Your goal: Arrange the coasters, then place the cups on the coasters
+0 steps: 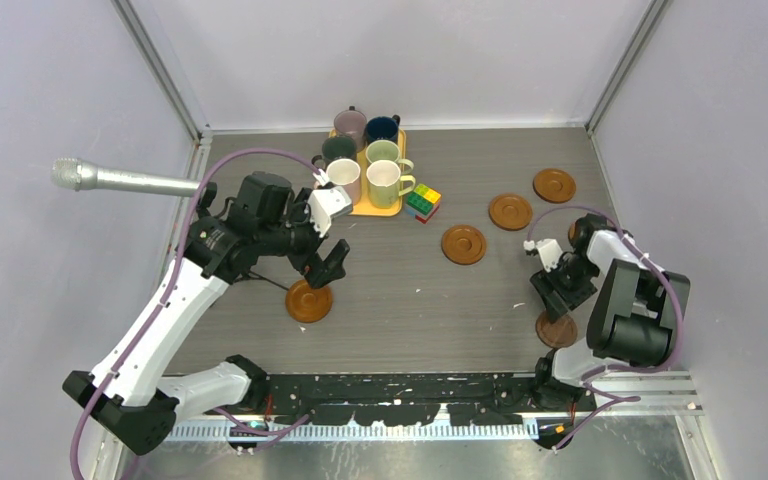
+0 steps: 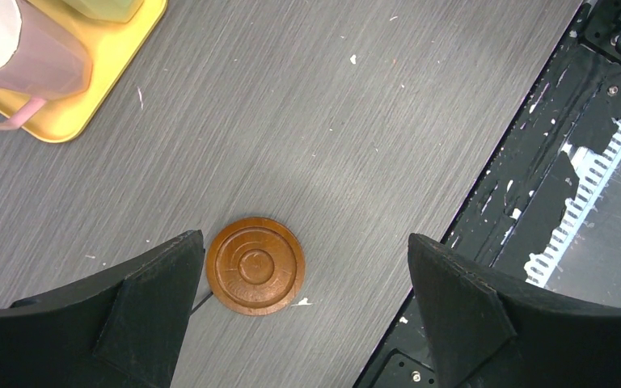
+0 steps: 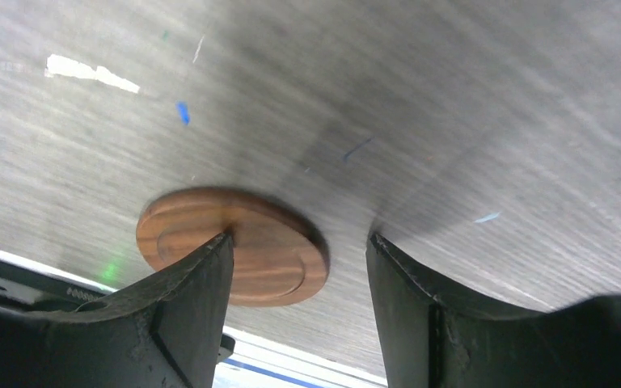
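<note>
While the left tool (image 1: 328,262) hangs wide open, its wrist view shows a coaster (image 2: 255,265) on the table (image 2: 331,121) beside one finger (image 2: 162,299). Cups (image 1: 365,160) stand on the tray (image 1: 385,208). The right wrist view shows the right tool (image 3: 299,240) open, another coaster (image 3: 271,246) partly behind its finger (image 3: 186,307).

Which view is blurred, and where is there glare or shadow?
Right wrist: the table looks smeared, brighter toward the upper left, with a dark shadow across the middle; the near-right coaster is soft-edged. Left wrist: sharp, and the rings on the near-left coaster are clear. Top external: even light, no glare, only faint shadows.
</note>
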Motion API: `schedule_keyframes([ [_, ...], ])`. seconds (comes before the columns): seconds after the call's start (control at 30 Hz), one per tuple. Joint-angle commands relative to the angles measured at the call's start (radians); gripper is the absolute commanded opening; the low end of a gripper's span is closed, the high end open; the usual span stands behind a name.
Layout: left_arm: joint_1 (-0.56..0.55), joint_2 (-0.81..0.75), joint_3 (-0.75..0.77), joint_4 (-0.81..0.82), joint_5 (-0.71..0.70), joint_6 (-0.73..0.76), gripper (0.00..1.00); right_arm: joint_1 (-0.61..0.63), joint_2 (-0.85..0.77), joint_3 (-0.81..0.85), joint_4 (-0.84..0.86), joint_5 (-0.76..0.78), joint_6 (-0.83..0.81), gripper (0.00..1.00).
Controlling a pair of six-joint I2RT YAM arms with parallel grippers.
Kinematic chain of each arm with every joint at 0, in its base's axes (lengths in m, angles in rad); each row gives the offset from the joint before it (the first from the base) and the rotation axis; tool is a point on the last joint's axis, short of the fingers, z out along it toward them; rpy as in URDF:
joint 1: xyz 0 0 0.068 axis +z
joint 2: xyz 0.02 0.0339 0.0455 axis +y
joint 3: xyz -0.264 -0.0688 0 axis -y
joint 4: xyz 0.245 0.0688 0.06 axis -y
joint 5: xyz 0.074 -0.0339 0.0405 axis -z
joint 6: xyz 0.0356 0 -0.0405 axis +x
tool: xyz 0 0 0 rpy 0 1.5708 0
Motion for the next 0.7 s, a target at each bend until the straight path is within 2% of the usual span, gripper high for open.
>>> schedule_keyframes([
  [0.0,-0.002,0.002,0.000,0.012,0.002,0.003,1.00,0.008,0.072,0.063,0.210,-0.049,0.089,0.65],
  [0.67,-0.002,0.021,0.001,0.014,0.002,0.008,1.00,0.033,0.216,0.257,0.246,-0.029,0.168,0.58],
])
